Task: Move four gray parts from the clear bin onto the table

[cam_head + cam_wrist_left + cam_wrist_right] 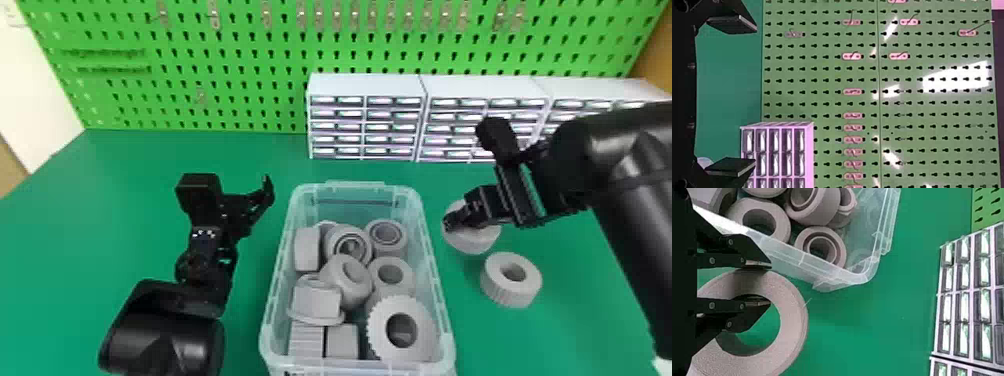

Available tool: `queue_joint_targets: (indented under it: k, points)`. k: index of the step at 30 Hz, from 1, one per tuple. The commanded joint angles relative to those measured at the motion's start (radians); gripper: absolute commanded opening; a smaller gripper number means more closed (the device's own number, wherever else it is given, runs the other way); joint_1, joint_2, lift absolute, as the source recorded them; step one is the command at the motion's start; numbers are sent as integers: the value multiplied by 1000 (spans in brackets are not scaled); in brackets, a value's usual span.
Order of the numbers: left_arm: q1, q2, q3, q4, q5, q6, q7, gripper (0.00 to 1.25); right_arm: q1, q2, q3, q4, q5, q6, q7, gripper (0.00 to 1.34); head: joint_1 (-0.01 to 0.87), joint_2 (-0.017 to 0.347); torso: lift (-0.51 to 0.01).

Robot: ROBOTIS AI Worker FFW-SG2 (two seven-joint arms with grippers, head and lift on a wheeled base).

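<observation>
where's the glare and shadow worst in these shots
Glare: worst in the left wrist view, stark white patches on the pegboard, with paler reflections on the drawers in the head view; shadow: strongest in the right wrist view, darkening the part by the right claw.

This space is looking like a workshop, though it may be part of a lab. A green pegboard (250, 104) is rising behind a green worktop (125, 165), with small metal hooks (215, 17) lining its upper part. White cabinets of small drawers (367, 86) are standing side by side in front of it. A clear bin (350, 186) is holding gray parts (377, 327), one with a toothed rim.
</observation>
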Motion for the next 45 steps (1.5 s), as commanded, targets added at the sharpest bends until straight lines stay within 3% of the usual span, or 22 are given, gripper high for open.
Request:
queue_joint_targets:
  k: [1, 45]
  points:
    - [-2, 0, 0, 0, 1, 0, 0, 1152, 11, -3, -5, -3, 2, 4, 0, 333, 693, 72, -52]
    - [-8, -8, -11, 11, 1, -1, 0, 1152, 94, -18, 49, -1, -9, 18, 0, 333, 693, 72, -52]
